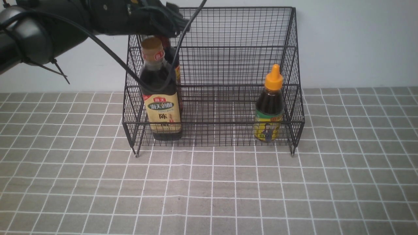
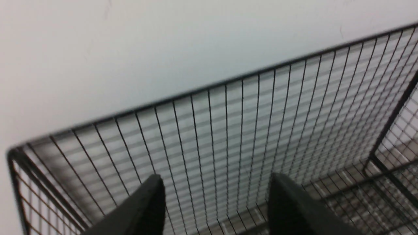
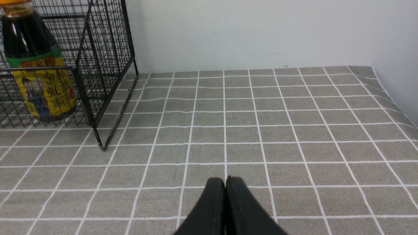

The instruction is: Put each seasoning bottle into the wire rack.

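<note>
Bottles racked, left tool wide

The left tool, fingers apart and empty, could topple the brown-capped dark glass bottle at the black wire rack's ten o'clock if it withdraws crookedly.

I see the wire rack = black mesh, stepped, high back, sloping sides, short ft, upright. Vinegar bottle: dk liquid, gold cap, beige label, in rack's L end, leaning a bit. Tall bottle: dk, red-yellow label, in rack's L end, right behind the vinegar, mostly hidden, so can't tell its full pose. Small sauce bottle: dk liquid, orange nozzle, green-yellow label, in rack's R end, tilted slightly, nozzle up.
</note>
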Robot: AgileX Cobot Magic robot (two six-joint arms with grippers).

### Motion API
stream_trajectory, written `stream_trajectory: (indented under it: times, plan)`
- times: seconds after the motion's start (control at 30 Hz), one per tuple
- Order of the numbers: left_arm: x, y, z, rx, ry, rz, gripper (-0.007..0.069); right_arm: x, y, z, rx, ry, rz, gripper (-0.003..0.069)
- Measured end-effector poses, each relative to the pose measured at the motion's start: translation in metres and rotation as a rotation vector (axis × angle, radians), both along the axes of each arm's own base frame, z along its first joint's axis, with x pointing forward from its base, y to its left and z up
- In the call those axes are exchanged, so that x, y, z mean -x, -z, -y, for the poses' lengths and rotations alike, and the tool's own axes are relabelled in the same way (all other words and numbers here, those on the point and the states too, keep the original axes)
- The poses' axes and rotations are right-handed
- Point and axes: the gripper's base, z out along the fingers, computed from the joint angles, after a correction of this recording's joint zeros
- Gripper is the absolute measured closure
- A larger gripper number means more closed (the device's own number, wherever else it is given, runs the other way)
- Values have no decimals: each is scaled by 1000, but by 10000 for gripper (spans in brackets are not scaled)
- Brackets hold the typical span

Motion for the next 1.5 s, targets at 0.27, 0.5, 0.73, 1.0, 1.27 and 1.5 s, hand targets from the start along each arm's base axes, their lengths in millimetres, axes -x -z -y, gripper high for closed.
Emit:
stream_trajectory:
  times: [0.27,0.5,0.73,1.0,1.27,1.5]
  plan:
    - [0,-15,-9,-18,-25,94,165,0,0,0,0,0,0,671]
    - [8,-38,-28,-6,-62,143,165,0,0,0,0,0,0,671]
    - [45,-90,-66,3,-112,164,271,0,0,0,-2,0,0,671]
    - [114,-116,-103,16,-139,-134,611,0,0,0,-2,0,0,671]
    - [193,-125,-108,13,-132,-152,631,0,0,0,-2,0,0,671]
    - [269,-92,-112,36,-150,-141,631,0,0,0,-2,0,0,671]
